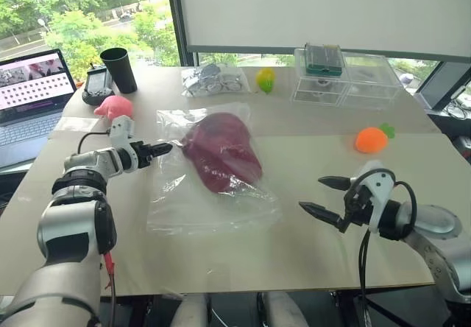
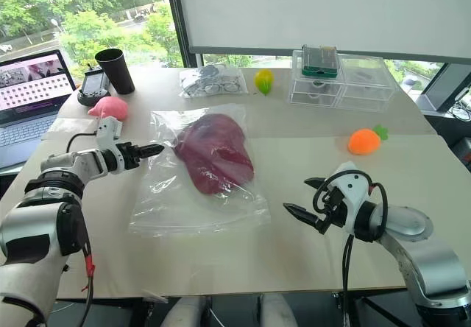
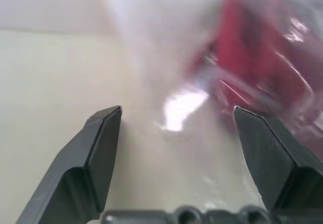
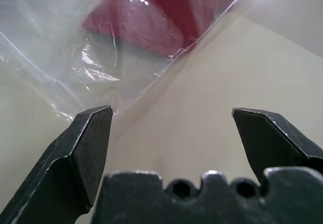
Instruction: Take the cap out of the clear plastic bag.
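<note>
The dark red cap (image 1: 221,150) lies inside the clear plastic bag (image 1: 193,208), which rests flat in the middle of the table. My left gripper (image 1: 163,149) is at the bag's left edge, pointing toward the cap. Its fingers (image 3: 101,148) stand open in the left wrist view, with the blurred cap (image 3: 257,67) and plastic just ahead. To the right of the bag, apart from it, my right gripper (image 1: 315,196) hovers open above the table. The right wrist view looks past its fingers (image 4: 86,148) at the bag's corner (image 4: 75,47) and the cap (image 4: 161,12).
A pink toy (image 1: 114,107), a black cup (image 1: 120,69) and a laptop (image 1: 29,91) stand at the far left. A small clear bag (image 1: 213,79), a yellow-green toy (image 1: 266,80) and clear boxes (image 1: 346,80) line the back. An orange toy (image 1: 372,139) sits at right.
</note>
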Robot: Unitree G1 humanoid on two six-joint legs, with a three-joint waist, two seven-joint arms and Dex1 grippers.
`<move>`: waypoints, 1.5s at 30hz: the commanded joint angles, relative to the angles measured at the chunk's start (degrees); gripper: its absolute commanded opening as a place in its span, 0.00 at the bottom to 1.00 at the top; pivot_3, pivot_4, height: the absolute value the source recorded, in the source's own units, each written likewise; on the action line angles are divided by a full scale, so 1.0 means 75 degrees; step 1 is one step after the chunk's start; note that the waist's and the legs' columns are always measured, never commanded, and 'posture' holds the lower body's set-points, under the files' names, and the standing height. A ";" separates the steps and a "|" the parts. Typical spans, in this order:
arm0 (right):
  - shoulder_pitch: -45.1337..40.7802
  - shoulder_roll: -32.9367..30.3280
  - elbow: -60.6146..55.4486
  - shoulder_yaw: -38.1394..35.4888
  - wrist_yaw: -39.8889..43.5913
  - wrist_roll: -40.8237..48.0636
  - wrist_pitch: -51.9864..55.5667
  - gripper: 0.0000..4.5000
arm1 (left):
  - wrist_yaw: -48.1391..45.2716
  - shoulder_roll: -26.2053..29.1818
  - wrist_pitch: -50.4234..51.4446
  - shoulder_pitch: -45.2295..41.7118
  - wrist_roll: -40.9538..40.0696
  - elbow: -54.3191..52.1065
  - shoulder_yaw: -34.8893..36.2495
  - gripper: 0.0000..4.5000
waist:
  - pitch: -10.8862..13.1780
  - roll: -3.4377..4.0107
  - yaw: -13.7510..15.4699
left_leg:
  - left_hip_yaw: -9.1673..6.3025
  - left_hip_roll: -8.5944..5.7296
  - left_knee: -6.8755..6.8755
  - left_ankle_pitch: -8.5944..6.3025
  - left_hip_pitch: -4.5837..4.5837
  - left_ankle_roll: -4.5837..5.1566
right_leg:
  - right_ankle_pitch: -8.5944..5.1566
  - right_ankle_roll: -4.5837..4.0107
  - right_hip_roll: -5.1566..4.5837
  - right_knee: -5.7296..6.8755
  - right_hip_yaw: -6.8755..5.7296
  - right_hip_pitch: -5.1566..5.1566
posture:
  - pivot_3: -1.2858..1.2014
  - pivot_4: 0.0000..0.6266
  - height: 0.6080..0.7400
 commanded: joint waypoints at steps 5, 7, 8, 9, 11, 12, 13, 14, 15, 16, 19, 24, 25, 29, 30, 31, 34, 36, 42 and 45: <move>-0.0311 -0.0008 0.0137 0.0042 0.0138 -0.0008 -0.0148 1.00 | 0.3063 -0.1103 0.0165 0.2199 -0.0302 -0.5045 0.0802 0.84 | 0.0000 -0.0001 0.0086 | -0.0002 -0.0001 0.0018 0.0000 0.0003 -0.0002 | 0.0031 -0.0048 -0.0009 0.0016 0.0007 0.0002 | 0.52 0.24 1.00; -0.0409 0.0017 0.0229 0.0115 0.0133 -0.0060 -0.0189 1.00 | 0.3733 -0.1561 -0.0040 0.2693 -0.0299 -0.6196 0.0926 0.84 | 0.0001 -0.0003 0.0119 | -0.0003 -0.0003 0.0026 0.0000 0.0002 -0.0003 | 0.0037 -0.0055 -0.0015 0.0020 0.0010 0.0004 | 0.52 0.24 1.00; -0.0457 0.0032 0.0270 0.0147 0.0125 -0.0078 -0.0201 1.00 | 0.3890 -0.1801 -0.0133 0.2884 -0.0398 -0.6716 0.0961 0.84 | 0.0001 -0.0003 0.0122 | -0.0005 -0.0005 0.0030 0.0000 0.0000 -0.0003 | 0.0041 -0.0053 -0.0012 0.0018 0.0008 0.0002 | 0.52 0.24 1.00; -0.0508 0.0062 0.0295 0.0196 0.0101 -0.0102 -0.0210 1.00 | 0.3957 -0.2035 -0.0572 0.3164 -0.0303 -0.7295 0.0818 0.84 | 0.0001 -0.0004 0.0146 | -0.0006 -0.0007 0.0031 0.0001 -0.0001 -0.0004 | 0.0043 -0.0054 -0.0013 0.0018 0.0009 0.0004 | 0.52 0.24 1.00; -0.0589 0.0141 0.0301 0.0295 0.0046 -0.0153 -0.0224 1.00 | 0.3970 -0.2425 -0.1303 0.3694 -0.0146 -0.8293 0.0517 0.84 | 0.0001 -0.0004 0.0156 | -0.0004 -0.0007 0.0033 0.0001 0.0000 -0.0005 | 0.0044 -0.0055 -0.0012 0.0016 0.0009 0.0005 | 0.52 0.24 1.00; -0.0621 0.0186 0.0284 0.0331 0.0022 -0.0167 -0.0219 1.00 | 0.4021 -0.2587 -0.1486 0.3894 -0.0167 -0.8672 0.0467 0.84 | 0.0001 -0.0004 0.0162 | -0.0003 -0.0008 0.0034 0.0001 0.0002 -0.0005 | 0.0045 -0.0056 -0.0012 0.0017 0.0011 0.0008 | 0.52 0.24 1.00; -0.0650 0.0226 0.0263 0.0355 0.0002 -0.0174 -0.0210 1.00 | 0.4018 -0.2664 -0.1597 0.4068 -0.0159 -0.8977 0.0383 0.84 | 0.0001 -0.0004 0.0170 | -0.0002 -0.0009 0.0033 0.0001 0.0002 -0.0005 | 0.0045 -0.0056 -0.0012 0.0015 0.0011 0.0008 | 0.52 0.24 1.00; -0.0676 0.0248 0.0244 0.0362 -0.0010 -0.0166 -0.0189 1.00 | 0.4005 -0.2698 -0.1671 0.4209 -0.0135 -0.9233 0.0301 0.84 | 0.0001 -0.0004 0.0166 | -0.0001 -0.0008 0.0033 0.0001 0.0004 -0.0005 | 0.0046 -0.0057 -0.0013 0.0014 0.0012 0.0010 | 0.52 0.24 1.00; -0.0693 0.0259 0.0228 0.0369 -0.0016 -0.0163 -0.0170 1.00 | 0.3978 -0.2718 -0.1689 0.4326 -0.0149 -0.9465 0.0234 0.84 | 0.0001 -0.0004 0.0163 | 0.0001 -0.0009 0.0033 0.0001 0.0005 -0.0005 | 0.0046 -0.0057 -0.0012 0.0014 0.0015 0.0010 | 0.52 0.24 1.00; -0.0703 0.0262 0.0221 0.0375 -0.0016 -0.0168 -0.0164 1.00 | 0.3975 -0.2712 -0.1673 0.4396 -0.0180 -0.9613 0.0216 0.84 | 0.0001 -0.0003 0.0161 | 0.0002 -0.0009 0.0033 0.0001 0.0007 -0.0005 | 0.0046 -0.0057 -0.0011 0.0016 0.0016 0.0011 | 0.52 0.24 1.00; -0.0809 0.0288 0.0216 0.0441 -0.0061 -0.0193 -0.0129 1.00 | 0.3492 -0.2384 -0.1573 0.4645 -0.0337 -1.0198 0.0038 0.84 | 0.0001 -0.0004 0.0116 | 0.0004 -0.0008 0.0033 0.0002 0.0020 -0.0004 | 0.0043 -0.0054 -0.0005 0.0017 0.0017 0.0020 | 0.52 0.24 1.00; -0.1315 0.0086 -0.0094 0.0896 0.0295 -0.0233 -0.0070 1.00 | 0.1585 -0.0988 -0.0734 0.5251 -0.1234 -1.1055 -0.0149 0.84 | 0.0001 -0.0002 0.0024 | 0.0014 -0.0002 0.0031 0.0001 0.0026 -0.0004 | 0.0036 -0.0047 0.0001 0.0016 0.0023 0.0017 | 0.52 0.24 1.00; -0.1405 0.0030 -0.0220 0.1031 0.0426 -0.0209 -0.0051 1.00 | 0.1346 -0.0768 -0.0611 0.5335 -0.1354 -1.1112 -0.0154 0.84 | 0.0001 -0.0002 0.0027 | 0.0012 -0.0002 0.0031 0.0001 0.0028 -0.0004 | 0.0032 -0.0042 0.0001 0.0016 0.0021 0.0020 | 0.52 0.24 1.00; -0.2162 0.0265 -0.1407 0.2369 0.0791 0.0031 0.0357 1.00 | 0.0432 -0.0035 0.0044 0.5660 -0.2006 -1.1368 -0.0144 0.84 | 0.0002 0.0001 -0.0036 | 0.0016 0.0008 0.0030 0.0001 0.0031 -0.0003 | 0.0006 -0.0014 0.0007 0.0016 0.0022 0.0016 | 0.52 0.24 1.00; -0.2293 0.0358 -0.1496 0.2713 0.0749 -0.0183 0.0338 1.00 | 0.0282 0.0042 0.0145 0.5725 -0.2142 -1.1498 -0.0209 0.84 | 0.0002 0.0001 -0.0030 | 0.0014 0.0015 0.0029 0.0001 0.0031 -0.0003 | 0.0005 -0.0014 0.0011 0.0014 0.0021 0.0017 | 0.52 0.24 1.00; -0.2411 0.0443 -0.1558 0.3080 0.0707 -0.0435 0.0281 1.00 | 0.0012 0.0170 0.0311 0.5832 -0.2357 -1.1700 -0.0305 0.84 | 0.0003 -0.0001 -0.0025 | 0.0007 0.0016 0.0029 0.0001 0.0031 -0.0003 | 0.0002 -0.0016 0.0012 0.0015 0.0013 0.0019 | 0.52 0.24 1.00; -0.2667 0.0534 -0.1417 0.4128 0.0547 -0.1581 -0.0272 1.00 | -0.0484 0.0506 0.0708 0.6048 -0.2775 -1.2125 -0.0433 0.84 | 0.0003 -0.0002 0.0038 | 0.0009 0.0015 0.0030 0.0001 0.0027 -0.0004 | 0.0003 -0.0016 0.0006 0.0003 0.0011 0.0019 | 0.52 0.24 1.00; -0.2762 0.0489 -0.1097 0.4530 0.0354 -0.2372 -0.0628 1.00 | -0.0431 0.0552 0.0890 0.5993 -0.2919 -1.2149 -0.0357 0.84 | 0.0003 -0.0002 0.0079 | 0.0009 0.0012 0.0030 0.0001 0.0026 -0.0004 | 0.0003 -0.0016 0.0004 0.0000 0.0011 0.0017 | 0.52 0.24 1.00; -0.2854 0.0864 -0.0120 0.5284 -0.0656 -0.4534 -0.1672 1.00 | -0.0519 0.0825 0.1386 0.5976 -0.3390 -1.2351 -0.0186 0.84 | 0.0002 -0.0002 0.0064 | 0.0013 0.0020 0.0030 0.0001 0.0032 -0.0004 | 0.0005 -0.0025 0.0011 0.0006 0.0011 0.0012 | 0.52 0.24 1.00; -0.2857 0.1131 0.0206 0.5339 -0.1073 -0.5211 -0.2034 1.00 | -0.0586 0.0976 0.1623 0.6035 -0.3662 -1.2486 -0.0134 0.84 | 0.0003 -0.0002 0.0047 | 0.0013 0.0020 0.0026 0.0001 0.0027 -0.0005 | 0.0011 -0.0038 0.0011 0.0011 0.0013 0.0004 | 0.52 0.24 1.00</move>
